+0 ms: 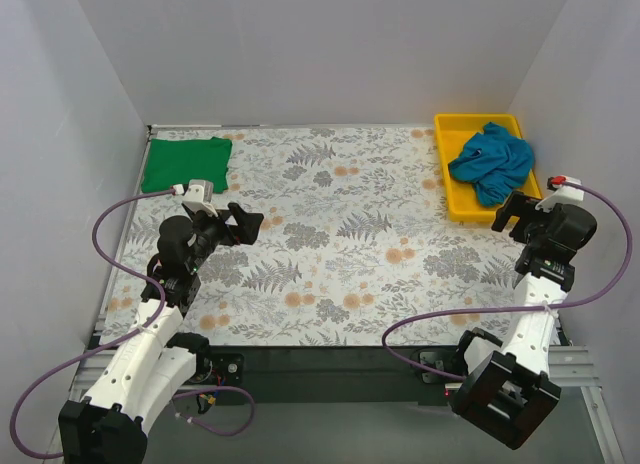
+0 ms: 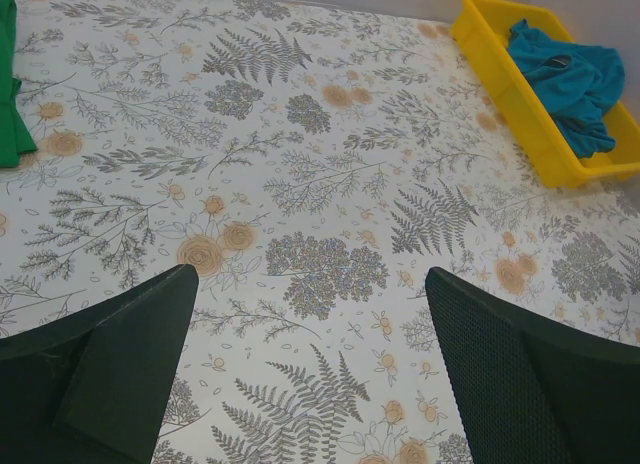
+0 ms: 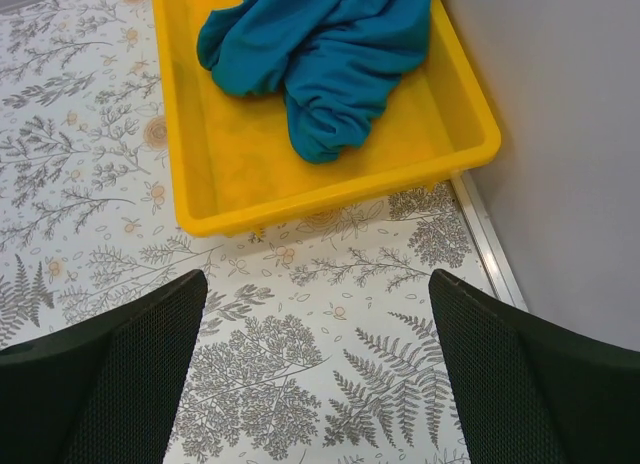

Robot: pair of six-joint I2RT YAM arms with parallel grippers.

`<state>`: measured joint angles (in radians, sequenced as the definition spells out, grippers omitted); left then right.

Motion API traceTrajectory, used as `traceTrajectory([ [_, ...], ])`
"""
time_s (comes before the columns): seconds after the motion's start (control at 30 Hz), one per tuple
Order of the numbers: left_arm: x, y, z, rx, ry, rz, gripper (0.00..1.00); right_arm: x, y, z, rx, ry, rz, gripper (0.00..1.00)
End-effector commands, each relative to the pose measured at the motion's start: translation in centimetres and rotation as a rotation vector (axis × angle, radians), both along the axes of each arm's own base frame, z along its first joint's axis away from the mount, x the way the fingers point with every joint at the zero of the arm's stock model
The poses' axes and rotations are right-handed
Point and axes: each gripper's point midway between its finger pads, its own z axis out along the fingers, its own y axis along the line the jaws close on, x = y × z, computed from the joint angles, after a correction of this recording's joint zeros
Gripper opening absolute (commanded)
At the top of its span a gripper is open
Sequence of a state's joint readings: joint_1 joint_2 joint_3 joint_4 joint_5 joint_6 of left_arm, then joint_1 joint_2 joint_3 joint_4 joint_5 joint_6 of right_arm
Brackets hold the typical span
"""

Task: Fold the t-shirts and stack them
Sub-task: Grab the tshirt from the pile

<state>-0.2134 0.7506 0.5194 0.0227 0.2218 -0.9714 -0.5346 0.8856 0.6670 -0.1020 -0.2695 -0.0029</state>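
A bright green t-shirt [image 1: 186,162] lies folded flat at the far left corner of the table; its edge [image 2: 8,94] shows in the left wrist view. A teal-blue t-shirt [image 1: 491,161] sits crumpled in the yellow tray [image 1: 452,194], seen close in the right wrist view [image 3: 320,54]. My left gripper [image 1: 245,224] hovers open over the patterned cloth, right of the green shirt, with nothing between its fingers [image 2: 120,364]. My right gripper [image 1: 512,212] is open just in front of the tray's near rim [image 3: 330,199], empty.
The table is covered by a floral-print cloth [image 1: 340,234]. White walls close in the left, back and right sides. A metal rail [image 3: 485,234] runs along the right table edge beside the tray. Purple cables [image 1: 110,219] loop off both arms.
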Motion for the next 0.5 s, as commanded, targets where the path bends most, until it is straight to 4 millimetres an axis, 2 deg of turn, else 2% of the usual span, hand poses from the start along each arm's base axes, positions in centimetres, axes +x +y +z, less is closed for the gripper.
traceTrajectory([
  [0.0, -0.2, -0.2, 0.6, 0.01, -0.028, -0.015, 0.98, 0.8, 0.0, 3.1, -0.074, -0.064, 0.052, 0.99],
  [0.07, -0.2, -0.2, 0.5, 0.01, -0.026, -0.015, 0.98, 0.9, 0.8, 4.0, -0.109, -0.083, 0.115, 0.99],
  [0.17, -0.2, -0.3, 0.5, 0.011, -0.027, -0.02, 0.98, 0.8, 5.1, 4.5, -0.196, -0.122, 0.438, 0.98],
  [0.2, -0.2, -0.3, 0.5, 0.01, -0.026, -0.018, 0.98, 0.1, 7.6, 4.5, -0.182, -0.145, 0.587, 0.98],
  [0.23, -0.2, -0.3, 0.5, 0.011, -0.027, -0.02, 0.98, -0.2, 8.4, 4.9, -0.253, -0.17, 0.657, 0.98],
  [0.33, -0.2, -0.3, 0.3, 0.012, -0.021, -0.023, 0.98, -0.5, 9.5, 5.5, -0.309, -0.186, 0.723, 0.98],
  [0.37, -0.2, -0.4, 0.3, 0.012, -0.019, -0.025, 0.98, -0.4, 9.4, 5.8, -0.332, -0.187, 0.73, 0.98],
  [0.47, -0.2, -0.5, 0.2, 0.01, -0.017, -0.029, 0.98, 0.5, 8.2, 4.9, -0.323, -0.135, 0.696, 0.98],
])
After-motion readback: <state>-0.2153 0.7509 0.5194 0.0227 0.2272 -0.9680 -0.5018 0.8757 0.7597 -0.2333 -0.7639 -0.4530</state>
